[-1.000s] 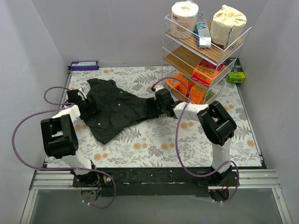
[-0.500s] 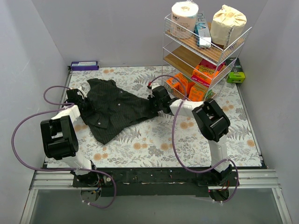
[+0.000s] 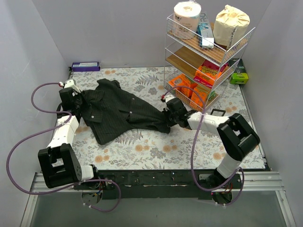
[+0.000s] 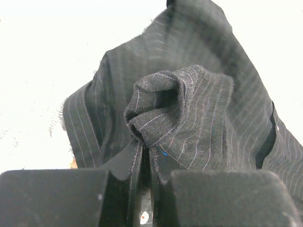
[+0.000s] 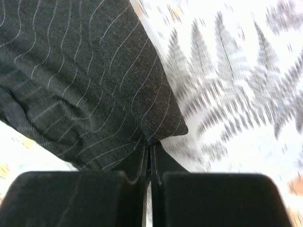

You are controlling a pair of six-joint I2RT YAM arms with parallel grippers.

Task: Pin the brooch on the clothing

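Black pinstriped shirt (image 3: 118,111) spans from above between our left gripper (image 3: 78,101) and right gripper (image 3: 169,120), likely pulled taut to flatten it for pinning. On the left wrist our jaws are clamped on a bunched fold; on the right wrist they pinch a hem corner, and no view shows us the brooch.

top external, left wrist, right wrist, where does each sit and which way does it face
top external: high at the near edge, looking down on the table, shirt, left arm and right arm.
left wrist: on the left arm, facing along the left fingers, shut on bunched shirt.
right wrist: on the right arm, facing along the right fingers, shut on a shirt corner.
shared: the shirt.
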